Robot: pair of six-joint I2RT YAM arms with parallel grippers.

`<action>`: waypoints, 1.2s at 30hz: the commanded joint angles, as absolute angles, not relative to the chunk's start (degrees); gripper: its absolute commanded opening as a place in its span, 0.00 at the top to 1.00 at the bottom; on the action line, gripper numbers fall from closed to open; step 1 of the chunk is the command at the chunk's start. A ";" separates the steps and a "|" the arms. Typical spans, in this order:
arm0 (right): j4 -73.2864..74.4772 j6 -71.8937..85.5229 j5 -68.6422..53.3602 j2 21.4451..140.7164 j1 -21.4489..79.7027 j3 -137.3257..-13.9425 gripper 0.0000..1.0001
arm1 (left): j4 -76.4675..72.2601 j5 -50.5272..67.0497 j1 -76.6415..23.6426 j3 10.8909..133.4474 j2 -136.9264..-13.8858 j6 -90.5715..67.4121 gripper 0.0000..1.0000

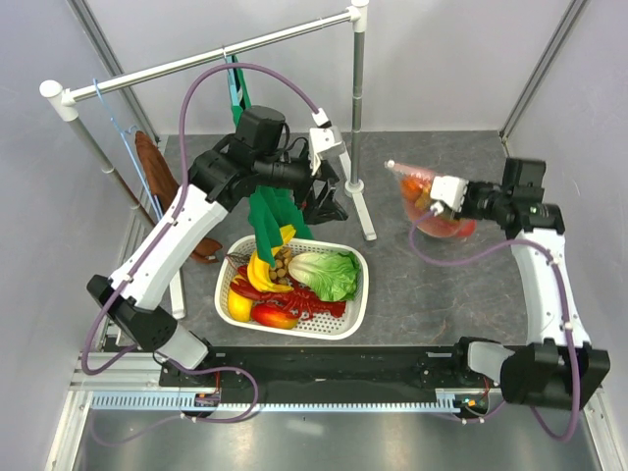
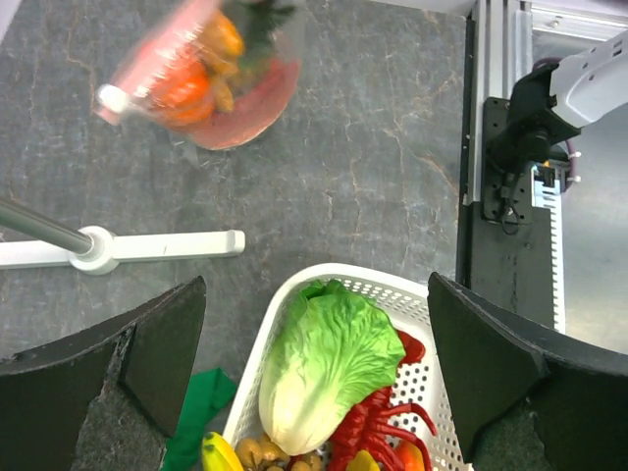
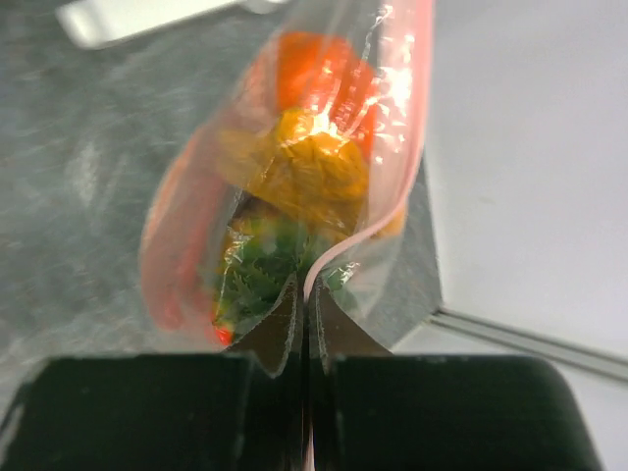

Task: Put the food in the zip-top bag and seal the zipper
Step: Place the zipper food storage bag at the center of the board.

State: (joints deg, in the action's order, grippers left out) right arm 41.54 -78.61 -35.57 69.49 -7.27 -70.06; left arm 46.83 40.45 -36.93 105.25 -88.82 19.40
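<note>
The zip-top bag (image 1: 432, 201) is held above the table at the right with orange and green toy food inside; it also shows in the left wrist view (image 2: 201, 83). My right gripper (image 1: 439, 194) is shut on its pale pink zipper (image 3: 368, 221), the fingers pinching the strip (image 3: 306, 304). My left gripper (image 1: 329, 201) is open and empty, above and behind the white basket (image 1: 358, 294). The basket holds green lettuce (image 1: 329, 275), bananas (image 1: 260, 273), a red lobster toy (image 2: 388, 427) and other food. The lettuce (image 2: 324, 363) lies between my left fingers (image 2: 162, 343) in the wrist view.
A white clothes rack stands at the back, its foot (image 1: 365, 218) on the mat between basket and bag. A green cloth (image 1: 270, 216) hangs behind the left arm. A brown object (image 1: 157, 177) hangs at the left. Aluminium rails (image 1: 294, 392) edge the near side.
</note>
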 commanded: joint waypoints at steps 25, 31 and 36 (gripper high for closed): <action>67.93 -92.64 -36.12 51.07 -7.21 -41.56 0.17 | 46.05 38.32 -36.74 83.94 -74.54 15.29 0.00; 72.07 -82.64 -43.05 44.31 -7.21 -49.46 0.02 | 47.37 38.32 -34.63 83.58 -71.38 15.73 0.00; 71.28 -70.86 -48.33 42.54 -7.21 -57.29 0.02 | 48.69 37.98 -33.75 84.72 -69.35 16.96 0.00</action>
